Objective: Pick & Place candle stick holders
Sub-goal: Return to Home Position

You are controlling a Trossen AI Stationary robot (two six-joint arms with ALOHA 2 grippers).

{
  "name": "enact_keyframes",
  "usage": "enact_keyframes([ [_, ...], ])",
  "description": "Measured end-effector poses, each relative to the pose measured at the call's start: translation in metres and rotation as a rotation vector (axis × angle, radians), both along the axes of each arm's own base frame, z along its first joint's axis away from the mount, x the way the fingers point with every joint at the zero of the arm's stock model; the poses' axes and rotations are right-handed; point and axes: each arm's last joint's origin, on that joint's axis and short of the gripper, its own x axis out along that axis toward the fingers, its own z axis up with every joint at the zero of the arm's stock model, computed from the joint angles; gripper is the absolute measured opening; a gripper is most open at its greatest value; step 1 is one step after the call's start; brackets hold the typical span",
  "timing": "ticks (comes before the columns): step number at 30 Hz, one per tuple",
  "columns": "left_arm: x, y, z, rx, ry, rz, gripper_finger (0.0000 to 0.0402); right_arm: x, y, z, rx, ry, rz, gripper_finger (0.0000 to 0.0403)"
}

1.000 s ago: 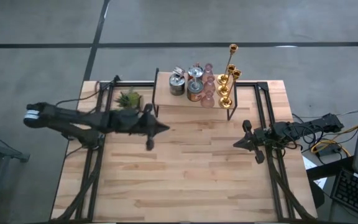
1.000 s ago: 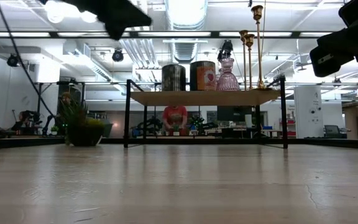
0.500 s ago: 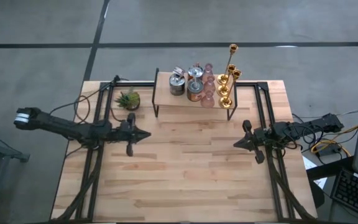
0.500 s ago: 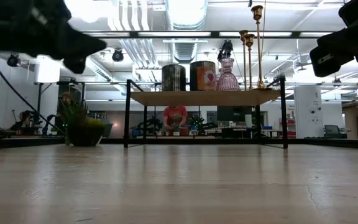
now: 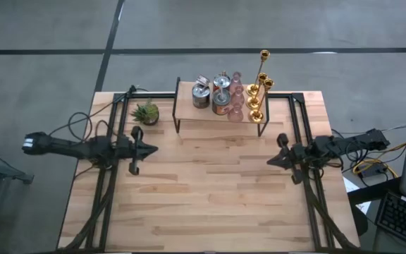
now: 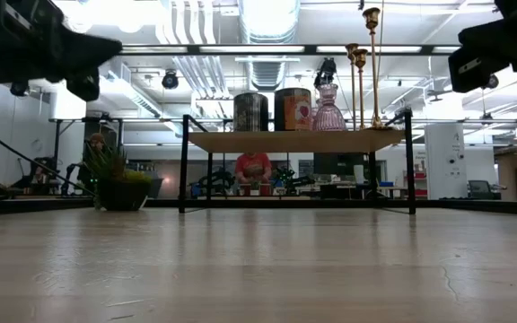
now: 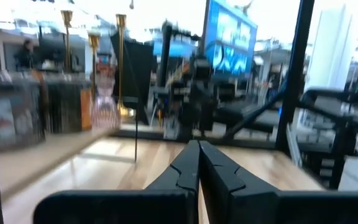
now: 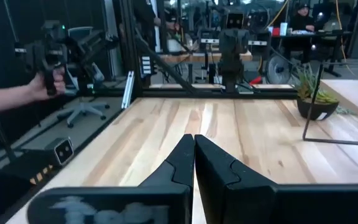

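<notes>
on the far side of the table (image 5: 210,197), well ahead of both pairs of jaws and between them, stood the low shelf (image 5: 187,113) with all the candle stick holders (image 5: 235,99) gathered on its top. the gold stems (image 5: 256,95) rose at the end nearer the right gripper's jaws, the pink glass holders (image 5: 236,90) stood just beside them, and the silvery cups (image 5: 201,93) sat at the end nearer the left gripper's jaws. from table height the same row showed on the shelf board (image 6: 294,140): cups (image 6: 250,111), then a pink holder (image 6: 328,109), then the tall gold stems (image 6: 372,63). the left gripper (image 5: 150,149) hung over the table's left part, its tip pointing across toward the other arm, and its two fingers were pressed together with nothing between them, as its own wrist camera showed (image 7: 199,147). a small potted plant (image 5: 146,112) stood near those jaws, toward the shelf's left leg and apart from it. the right gripper (image 5: 271,161) hung over the table's right part, facing the left one, well apart from it, its fingers likewise closed flat against each other and empty (image 8: 194,139). off to one side of the right jaws, beyond the table edge, a person's hand (image 8: 39,87) held a dark device. behind the shelf, far in the room, a person in red (image 6: 253,166) sat at a bench.
</notes>
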Motion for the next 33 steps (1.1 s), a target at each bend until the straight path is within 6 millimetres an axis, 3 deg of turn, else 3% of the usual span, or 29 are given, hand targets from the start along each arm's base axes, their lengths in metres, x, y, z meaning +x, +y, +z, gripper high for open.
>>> enact_keyframes([
  [5,-0.002,0.0,0.002,-0.008,-0.026,-0.001,0.0012,-0.002,-0.001,0.009,-0.005,-0.025,0.0,0.0008],
  [11,-0.002,0.0,0.001,-0.009,-0.008,-0.001,0.0012,0.001,0.0,-0.001,-0.083,-0.115,-0.014,0.0008],
  [21,-0.002,0.0,0.0,-0.008,-0.006,-0.001,0.0012,0.002,-0.008,-0.006,-0.146,-0.066,-0.265,0.0008],
  [26,-0.002,0.0,0.0,-0.008,-0.006,-0.001,0.0012,0.003,-0.004,-0.009,-0.105,-0.088,-0.162,0.0008],
  [33,-0.002,0.0,0.0,-0.008,-0.006,-0.001,0.0012,0.005,-0.003,-0.023,-0.263,-0.066,-0.136,0.0008],
])
